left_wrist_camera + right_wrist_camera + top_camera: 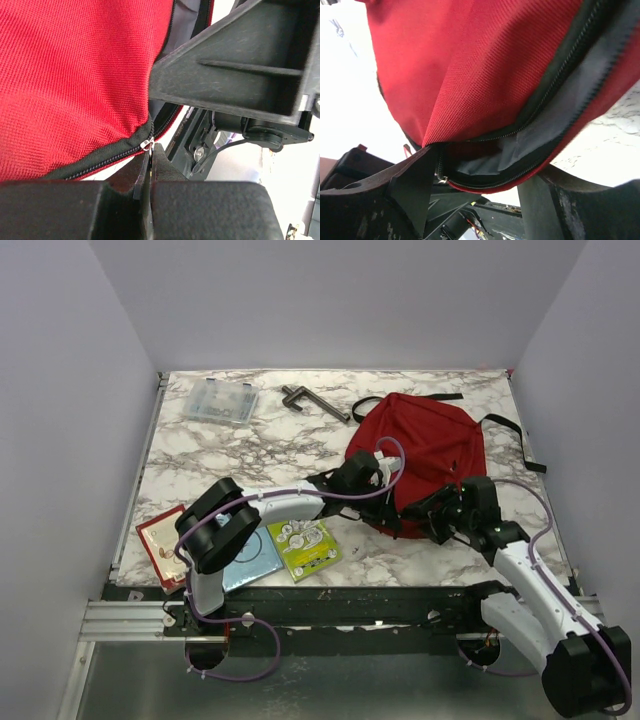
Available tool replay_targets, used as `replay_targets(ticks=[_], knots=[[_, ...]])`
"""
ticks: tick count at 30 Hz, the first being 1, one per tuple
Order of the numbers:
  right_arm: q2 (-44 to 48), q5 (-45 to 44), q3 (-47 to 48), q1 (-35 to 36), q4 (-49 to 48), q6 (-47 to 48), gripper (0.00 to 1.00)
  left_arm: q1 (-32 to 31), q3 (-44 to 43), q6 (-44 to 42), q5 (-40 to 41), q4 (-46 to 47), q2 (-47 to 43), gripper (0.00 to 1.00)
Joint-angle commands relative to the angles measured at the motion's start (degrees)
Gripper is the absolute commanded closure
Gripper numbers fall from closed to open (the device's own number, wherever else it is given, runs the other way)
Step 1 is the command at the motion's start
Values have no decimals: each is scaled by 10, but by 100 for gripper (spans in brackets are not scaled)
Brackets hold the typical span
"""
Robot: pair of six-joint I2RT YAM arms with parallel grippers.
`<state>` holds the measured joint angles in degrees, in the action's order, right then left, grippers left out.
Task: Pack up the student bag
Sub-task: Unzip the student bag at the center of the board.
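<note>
White-and-grey marble table (250, 455), plain grey walls round it. The red backpack (425, 445) lies flat on the table's right half, with its black straps trailing off its far and right sides.

The left gripper (148, 150) is at the backpack's near-left edge. Its jaws are pressed together, tips right at the silver zipper slider (145, 145). Can't tell whether the pull is pinched between them.

The right gripper (482, 170) is at the backpack's near edge, just right of the left one. Its jaws stand wide apart, one finger (410, 190) on each side of the unzipped mouth. The grey lining (520, 145) shows between the zip teeth (555, 80), and the lower lip of the opening hangs between the fingers.

Beyond the backpack's far-left corner lies a dark T-shaped tool (308, 401), and further left a clear plastic compartment box (220, 401). Well to the backpack's near left lie a green booklet (304, 548), a pale blue booklet (250, 558) partly under the left arm, and a red card (162, 545).
</note>
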<state>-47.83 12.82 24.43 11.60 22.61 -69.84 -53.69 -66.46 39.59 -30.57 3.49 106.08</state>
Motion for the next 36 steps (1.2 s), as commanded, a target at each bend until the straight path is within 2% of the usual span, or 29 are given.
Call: replay_targets(ticks=[1,5,11,21,25,31,36], knots=[[16,10,55,2,42,49,33,-12,4,-4,-2,3,-18,100],[61,49,52,2,80,98,31,-12,-18,-18,4,-14,-5,100],[97,44,66,2,123,86,31,-12,-24,-33,18,-30,0,100],[81,25,129,2,145,92,31,-12,-22,-40,31,-34,-6,100],[68,12,114,1,123,82,32,-12,-22,-39,32,-34,-10,100],[50,46,45,2,48,10,33,-12,-16,-45,36,-34,-14,100],[36,41,1,2,-9,-28,34,-13,-17,-44,30,-34,-15,100]])
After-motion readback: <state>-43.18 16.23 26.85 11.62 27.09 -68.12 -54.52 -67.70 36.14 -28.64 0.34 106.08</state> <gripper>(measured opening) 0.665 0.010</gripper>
